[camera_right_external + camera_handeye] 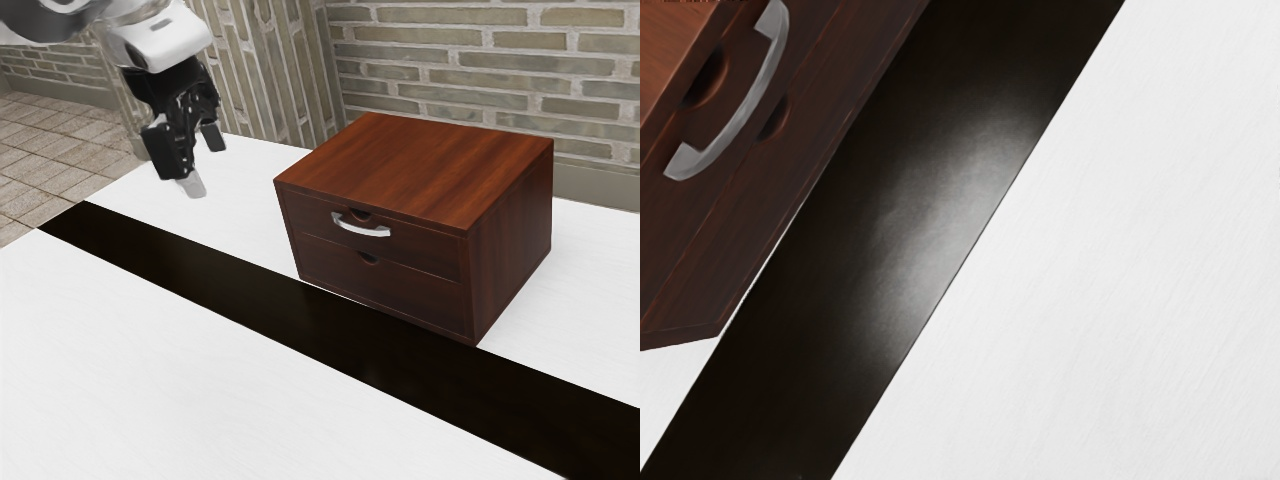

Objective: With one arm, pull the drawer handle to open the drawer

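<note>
Nothing done yet: top drawer [410, 243] sits flush shut in the cabinet [440, 165], handle [358, 228] on its front untouched. Gripper [203, 163] hangs well apart at the exterior view's left above the table [150, 380], fingers spread, holding nothing. Open room between; mind the cabinet's left front edge on approach

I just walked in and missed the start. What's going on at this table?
A robot arm is meant to pull open the top drawer of a small wooden cabinet. Its claw hangs open and empty above the table, toward the exterior view's left of the cabinet, touching nothing. The top drawer looks shut, its silver handle not yet gripped.
</note>
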